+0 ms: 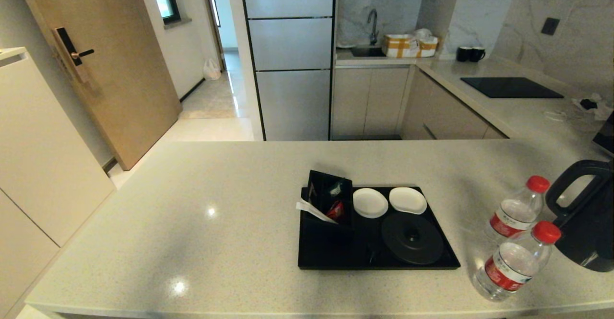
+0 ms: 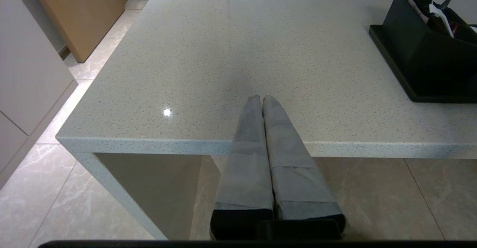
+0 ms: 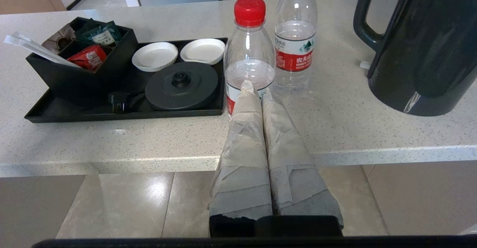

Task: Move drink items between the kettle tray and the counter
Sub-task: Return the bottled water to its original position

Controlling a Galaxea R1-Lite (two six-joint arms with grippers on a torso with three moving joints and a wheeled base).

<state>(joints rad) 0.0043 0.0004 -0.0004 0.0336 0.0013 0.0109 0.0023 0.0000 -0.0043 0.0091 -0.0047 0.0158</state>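
The tray [image 1: 307, 256] sits mid-counter [image 1: 192, 213] and serves as the landmark. On it, the round base [image 1: 412, 238] lies bare at its near right, two white coasters [image 1: 370, 202] sit empty behind the base, and a black box [image 1: 328, 199] of sachets fills its left end. Those vacant spots suggest where the drinks belong. Right of the tray, off its rim, stand two bottles: the near bottle [image 1: 513, 261] just beside the tray's right corner, the far bottle [image 1: 518, 211] behind it. The kettle [image 1: 587, 218] stands farther right still, its handle turned toward the tray, which should suit a grasp from that side.

Both arms are parked below the counter's near edge. The right gripper [image 3: 255, 87] is pressed closed and empty, pointing at the near bottle. The left gripper [image 2: 261, 99] is likewise closed on nothing, facing bare counter left of the tray. No bottle or kettle is on the tray yet.
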